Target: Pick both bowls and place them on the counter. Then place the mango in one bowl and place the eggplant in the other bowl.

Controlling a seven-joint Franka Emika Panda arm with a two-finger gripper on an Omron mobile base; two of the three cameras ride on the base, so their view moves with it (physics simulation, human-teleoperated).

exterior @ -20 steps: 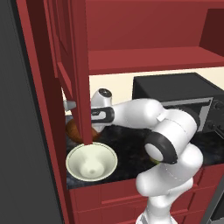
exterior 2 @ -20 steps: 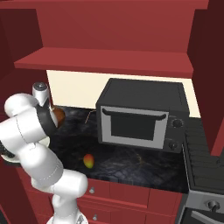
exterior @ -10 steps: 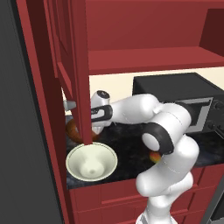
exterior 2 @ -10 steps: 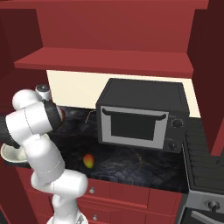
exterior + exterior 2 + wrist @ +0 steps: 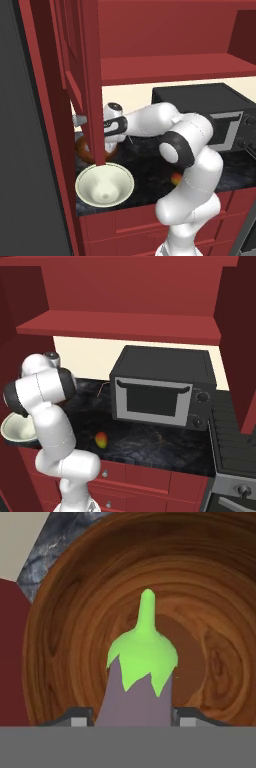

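Now claw point(image 5: 132, 722) grips eggplant point(image 5: 140, 677) over wood bowl point(image 5: 75, 612), well inside rim.

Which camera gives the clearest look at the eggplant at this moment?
The hand view: the eggplant sits between the gripper fingertips, green cap up, over the wooden bowl. The left base view has just the bowl's rim beside a cabinet post.

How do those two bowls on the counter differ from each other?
The front bowl is cream-white; the other bowl is brown wood with ring grain. The white bowl sits empty near the counter edge, while the gripper holds the eggplant over the wooden bowl. The wooden bowl stands further back, partly hidden by a red post. Both are round, similar in size.
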